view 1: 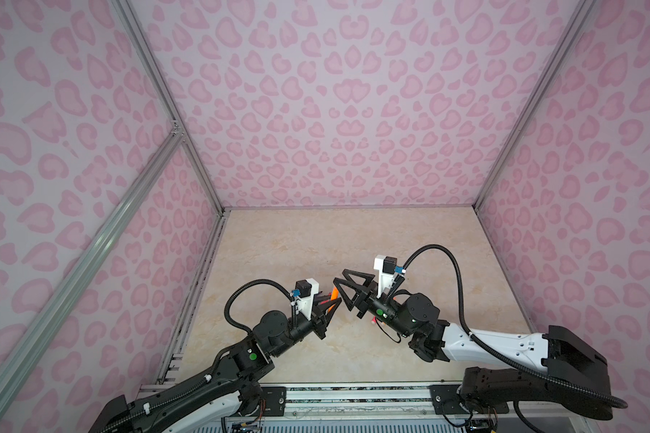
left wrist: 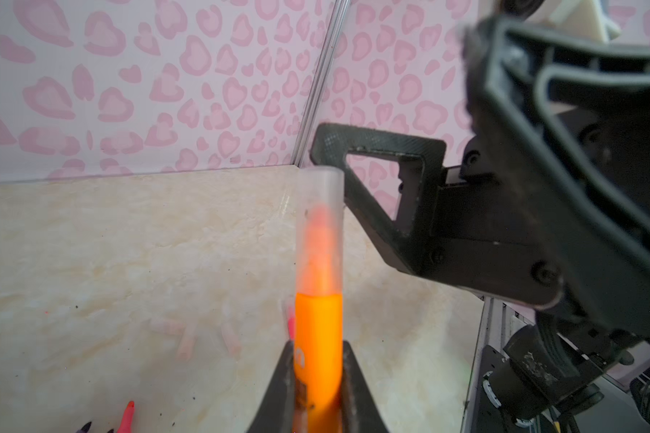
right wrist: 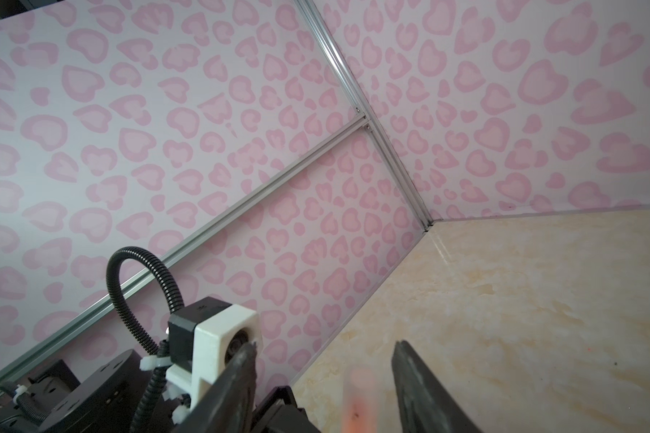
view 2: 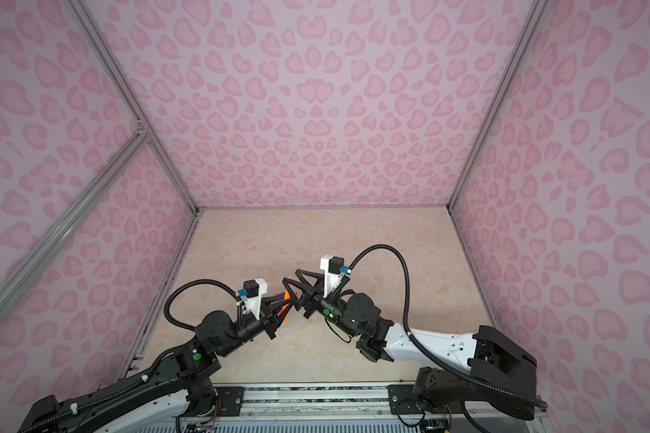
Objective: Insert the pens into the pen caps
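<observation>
So the orange pen has its tip sitting inside a clear cap. You can see the orange point glowing through the plastic, and the cap's open end comes right down to where the solid orange barrel starts. From here I can't tell if it's pushed fully home, but it looks seated to me. The pen is held up off the table, sticking out of the left claw, which is clamped tight on the barrel. In both top views it's just a bit of orange between the two claws, mid-table and toward the near edge. The right claw is spread wide, with one jaw on each side of the blurry cap end and neither one gripping it, so it's holding nothing. My guess is this one still needs the right claw to close on the cap end before setting down. There's plenty left though. On the beige table there are at least a couple of faint loose caps lying near each other. Close to the left arm there's a bare pink-red pen and what look like two dark pointed tips, probably the purple ones. The arms hide too much in the top views to count the rest.
</observation>
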You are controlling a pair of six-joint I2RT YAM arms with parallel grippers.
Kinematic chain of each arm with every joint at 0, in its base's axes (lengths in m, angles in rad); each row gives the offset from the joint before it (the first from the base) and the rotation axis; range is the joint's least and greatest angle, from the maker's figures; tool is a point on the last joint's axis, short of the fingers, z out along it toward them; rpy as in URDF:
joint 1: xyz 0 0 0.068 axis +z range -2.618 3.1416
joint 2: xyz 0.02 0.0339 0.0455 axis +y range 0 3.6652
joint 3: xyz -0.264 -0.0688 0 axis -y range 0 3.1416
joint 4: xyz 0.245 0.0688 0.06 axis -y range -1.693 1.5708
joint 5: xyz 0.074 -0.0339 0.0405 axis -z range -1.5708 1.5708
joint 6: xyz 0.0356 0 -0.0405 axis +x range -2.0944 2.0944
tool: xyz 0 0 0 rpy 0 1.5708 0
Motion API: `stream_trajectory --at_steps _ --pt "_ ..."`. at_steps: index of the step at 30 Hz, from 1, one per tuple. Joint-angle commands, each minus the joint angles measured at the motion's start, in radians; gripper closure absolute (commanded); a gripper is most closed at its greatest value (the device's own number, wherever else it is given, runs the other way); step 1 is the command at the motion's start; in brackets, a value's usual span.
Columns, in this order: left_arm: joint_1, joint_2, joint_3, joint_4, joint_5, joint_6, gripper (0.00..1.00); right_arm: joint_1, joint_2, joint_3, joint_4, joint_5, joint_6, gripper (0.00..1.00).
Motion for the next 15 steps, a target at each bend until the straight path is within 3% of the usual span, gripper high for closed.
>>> stream_trajectory --at_steps 1,15 --pt "-0.015 0.022 0.010 0.038 -0.035 0.025 0.97 0.002 -0.007 0.016 -0.121 0.049 -0.019 0.42" --pt "-0.049 0.060 0.031 0.034 -0.077 0.047 0.97 0.000 0.001 0.050 -0.218 0.114 -0.008 0.45"
